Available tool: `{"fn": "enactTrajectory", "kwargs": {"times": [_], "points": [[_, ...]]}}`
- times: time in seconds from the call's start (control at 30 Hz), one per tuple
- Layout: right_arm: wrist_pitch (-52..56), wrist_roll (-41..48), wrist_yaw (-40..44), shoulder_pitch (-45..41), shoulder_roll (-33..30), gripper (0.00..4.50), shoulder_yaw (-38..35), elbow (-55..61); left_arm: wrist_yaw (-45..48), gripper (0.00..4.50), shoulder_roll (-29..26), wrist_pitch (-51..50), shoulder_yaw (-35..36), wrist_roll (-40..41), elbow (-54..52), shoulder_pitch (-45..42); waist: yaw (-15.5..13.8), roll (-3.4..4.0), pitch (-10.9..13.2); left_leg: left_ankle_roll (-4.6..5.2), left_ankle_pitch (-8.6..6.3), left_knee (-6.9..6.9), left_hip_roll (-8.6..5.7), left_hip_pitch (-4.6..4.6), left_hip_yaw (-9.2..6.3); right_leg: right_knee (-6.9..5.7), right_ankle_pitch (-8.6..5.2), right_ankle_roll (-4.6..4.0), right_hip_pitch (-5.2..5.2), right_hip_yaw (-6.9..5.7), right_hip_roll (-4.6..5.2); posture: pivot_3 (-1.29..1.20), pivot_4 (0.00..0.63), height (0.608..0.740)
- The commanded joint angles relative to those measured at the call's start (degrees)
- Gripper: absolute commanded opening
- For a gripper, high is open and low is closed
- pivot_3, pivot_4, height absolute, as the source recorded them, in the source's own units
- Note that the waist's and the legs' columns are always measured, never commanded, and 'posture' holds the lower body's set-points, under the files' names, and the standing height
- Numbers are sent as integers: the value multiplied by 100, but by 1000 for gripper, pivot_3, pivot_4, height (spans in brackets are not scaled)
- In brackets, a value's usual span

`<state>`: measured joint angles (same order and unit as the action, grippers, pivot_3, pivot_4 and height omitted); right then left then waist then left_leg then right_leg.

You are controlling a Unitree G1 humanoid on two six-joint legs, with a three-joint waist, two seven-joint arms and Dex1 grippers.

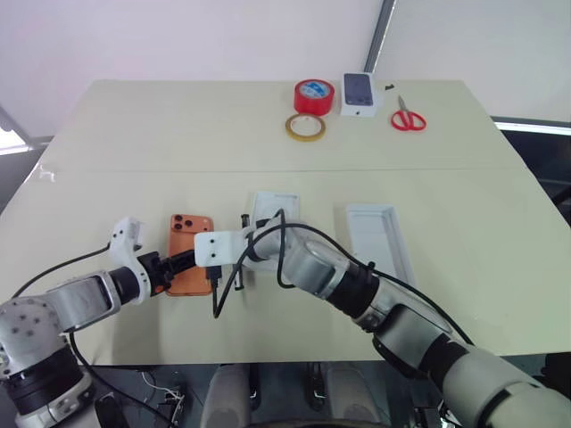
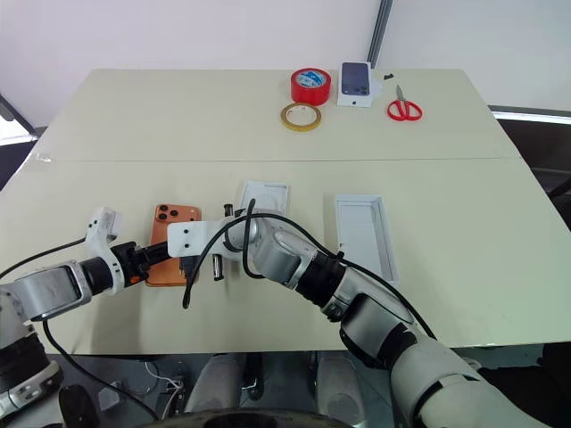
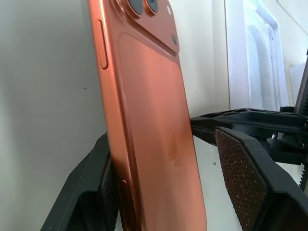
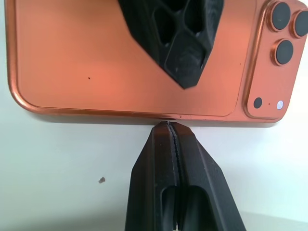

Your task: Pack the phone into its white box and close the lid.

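Note:
The orange phone (image 1: 190,236) lies back up on the table, lenses at its far end. My left gripper (image 3: 163,139) is open around the phone's (image 3: 154,120) left long edge. One finger sits against its underside and the other pad (image 3: 240,183) hangs a gap above its back. My right gripper (image 4: 168,126) is shut, its tips touching the long edge of the phone (image 4: 86,57). A shallow white tray with raised walls (image 1: 381,239) lies open to the right. A white piece with a rounded outline (image 1: 272,207) lies beyond my right arm. I cannot tell which is the white box and which the lid.
At the far side of the table (image 1: 134,134) stand a red tape roll (image 1: 314,95), a yellow tape ring (image 1: 305,127), a small white box picturing a dark phone (image 1: 359,94) and red scissors (image 1: 408,118). Black cables loop by my right wrist (image 1: 223,294).

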<state>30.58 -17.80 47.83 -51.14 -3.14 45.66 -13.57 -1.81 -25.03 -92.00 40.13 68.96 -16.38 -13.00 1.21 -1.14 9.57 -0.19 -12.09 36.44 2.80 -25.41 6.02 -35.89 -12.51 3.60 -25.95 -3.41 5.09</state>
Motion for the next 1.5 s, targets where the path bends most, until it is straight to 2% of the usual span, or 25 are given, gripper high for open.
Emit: {"fn": "enactTrajectory", "kwargs": {"times": [0.03,0.2,0.3,0.43,0.47,0.6,0.73,0.87,0.93,1.0,1.17,1.33,1.5], "points": [[-30,-50,55,2,16,0,-89,218,-222,3022,-43,-50,246,194,40,55,0,0,0,-1,0,-2,0,0,0,0,0,0,-2,0,0,0,150,740],[-7,-47,94,-14,-22,0,-127,312,-352,3022,-137,-50,323,383,142,93,4,-1,0,-5,3,-17,-1,-1,1,0,1,-3,-12,1,0,0,150,740],[-3,-52,102,-8,-31,0,-130,338,-397,2082,-213,-49,349,484,192,134,20,-1,0,-8,5,-23,-1,-1,1,0,1,-4,-18,1,0,0,150,740],[-5,-53,106,17,-36,0,-120,369,-496,199,-276,-16,339,651,240,197,18,-7,-3,-10,6,-24,0,-2,1,0,1,-6,-21,2,0,0,150,740],[-7,-56,106,21,-37,0,-116,377,-537,29,-297,11,324,728,253,224,35,-7,-3,-10,6,-25,0,-2,1,1,2,-8,-21,2,0,0,150,740],[18,-65,128,22,-70,0,-127,494,-731,29,-356,207,301,1165,307,376,120,-8,-4,-10,6,-35,-1,0,1,4,6,-15,-21,3,0,0,150,740],[200,138,178,-50,-158,0,-508,889,-1404,29,-519,1024,155,2421,526,397,127,-10,-2,-11,7,-39,0,-2,-1,4,6,-15,-24,4,0,0,150,740],[713,686,388,7,-311,0,-1311,1680,-2284,29,-835,2287,-375,3977,425,332,103,-27,5,-13,8,-35,0,-17,-4,6,7,-17,-37,3,7,0,150,740],[783,1104,466,168,-488,0,-1900,2138,-2573,29,-958,2720,-753,4349,287,236,95,-26,5,-13,8,-40,-2,-21,-4,23,9,-20,-34,3,11,0,150,740],[932,1556,625,352,-752,0,-2477,2491,-2704,29,-868,3034,-1103,4404,165,52,69,-26,5,-13,7,-48,-6,-22,-2,54,11,-24,-24,2,13,0,150,740],[1097,2555,1201,836,-1622,0,-3358,2992,-2964,29,-421,3468,-2026,4404,152,-447,-31,-27,5,-1,2,-49,-22,-44,16,79,12,-23,-2,2,26,0,150,740],[1053,3017,1397,1382,-2355,0,-3609,3248,-2908,29,-276,3480,-2943,4404,729,-915,-25,-25,6,18,13,-41,-10,-48,19,78,11,-21,-2,-1,1,0,150,740],[1075,3287,1385,1865,-2857,0,-3734,3480,-2578,29,-192,3375,-3421,4183,1383,-1288,-53,-22,12,20,16,-25,0,-10,13,75,10,-19,35,-10,-39,0,150,740]]}}
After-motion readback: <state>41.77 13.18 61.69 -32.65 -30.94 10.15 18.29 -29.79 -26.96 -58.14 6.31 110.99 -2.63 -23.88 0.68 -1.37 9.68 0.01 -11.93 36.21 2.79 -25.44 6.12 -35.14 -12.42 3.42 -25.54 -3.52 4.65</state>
